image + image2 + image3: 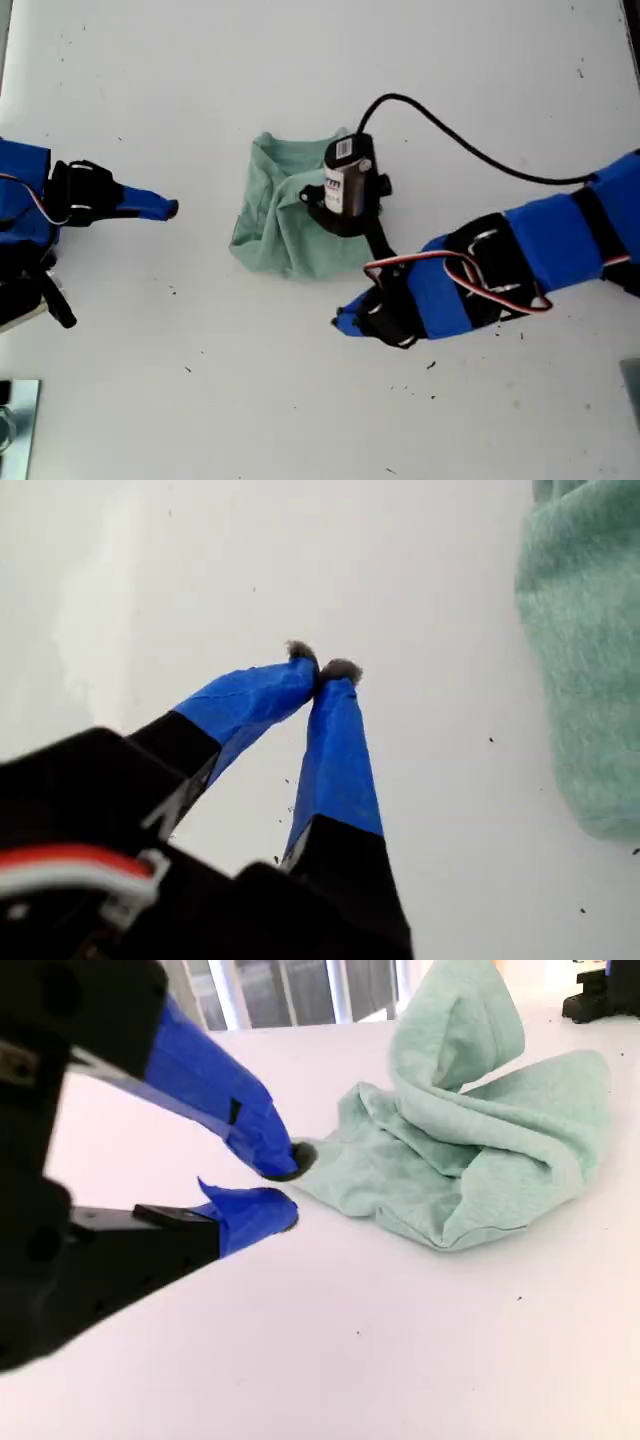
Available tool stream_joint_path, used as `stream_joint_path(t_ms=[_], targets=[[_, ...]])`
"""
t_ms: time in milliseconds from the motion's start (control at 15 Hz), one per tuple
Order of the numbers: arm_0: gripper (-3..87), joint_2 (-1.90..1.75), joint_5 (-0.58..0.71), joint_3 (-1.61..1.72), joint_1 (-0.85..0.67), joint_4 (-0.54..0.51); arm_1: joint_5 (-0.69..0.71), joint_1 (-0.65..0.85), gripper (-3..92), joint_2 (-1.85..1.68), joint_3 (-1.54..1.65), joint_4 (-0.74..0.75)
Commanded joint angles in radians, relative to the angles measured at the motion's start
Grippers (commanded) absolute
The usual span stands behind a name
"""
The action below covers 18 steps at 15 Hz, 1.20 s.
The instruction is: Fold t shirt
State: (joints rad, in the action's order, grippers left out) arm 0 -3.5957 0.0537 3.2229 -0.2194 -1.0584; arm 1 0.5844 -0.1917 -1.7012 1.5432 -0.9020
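The t shirt lies bunched in a pale green heap at the middle of the white table, one fold standing up. My second gripper comes in from the exterior view's right and is just off the shirt's near corner. Its jaws stand slightly open with nothing between them, the upper fingertip close to the cloth's edge. That arm's black wrist camera hangs over the shirt and hides part of it. My first gripper is at the exterior view's left, shut and empty, well apart from the shirt.
A black cable loops over the table from the wrist camera to the exterior view's right. A metal fitting sits at the exterior view's bottom left corner. Bare white table surrounds the shirt.
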Motion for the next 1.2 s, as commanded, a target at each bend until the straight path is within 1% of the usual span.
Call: stream_joint_path(t_ms=[0,67,133,200,267,333,400,467,533,600,733,800,933,1067,1133], targets=[[3.3,-0.005,0.008,0.011,0.026,0.018,0.072,0.095,2.4,-0.009,-0.066,0.012],[3.1,-0.005,0.008,0.011,0.026,0.018,0.114,0.166,2.3,-0.006,-0.052,-0.011],[2.9,-0.005,0.008,0.011,0.026,0.018,0.172,0.272,2.3,-0.003,-0.005,-0.020],[2.8,-0.005,0.008,0.011,0.020,0.018,0.284,0.414,2.3,0.006,0.034,-0.012],[2.9,-0.005,0.008,0.011,0.012,0.018,0.391,0.594,2.3,0.055,0.034,-0.012],[3.0,-0.005,0.008,0.011,0.009,0.018,0.500,0.765,2.3,0.103,-0.025,-0.064],[3.0,-0.005,0.008,0.011,0.015,0.018,0.557,0.882,2.3,0.075,-0.097,-0.146],[2.7,-0.005,0.008,0.011,0.034,0.018,0.600,0.910,2.3,-0.011,-0.164,-0.229],[-0.1,-0.005,0.008,0.011,0.052,0.018,0.580,0.902,2.3,-0.078,-0.193,-0.318],[3.2,-0.005,0.008,0.011,0.086,0.018,0.535,0.862,2.3,-0.179,-0.112,-0.360],[10.2,-0.006,-0.009,0.009,0.167,0.017,0.357,0.764,2.3,-0.520,0.265,-0.328],[11.6,-0.006,-0.009,0.009,0.236,0.017,0.244,0.718,2.3,-0.746,0.488,-0.305],[11.6,-0.006,-0.012,0.009,0.314,0.015,0.048,0.614,2.3,-1.189,0.868,-0.327],[11.6,-0.006,-0.012,0.009,0.342,0.015,-0.110,0.543,2.3,-1.623,1.215,-0.413],[11.6,-0.006,-0.012,0.009,0.344,0.015,-0.201,0.540,2.3,-1.818,1.376,-0.523]])
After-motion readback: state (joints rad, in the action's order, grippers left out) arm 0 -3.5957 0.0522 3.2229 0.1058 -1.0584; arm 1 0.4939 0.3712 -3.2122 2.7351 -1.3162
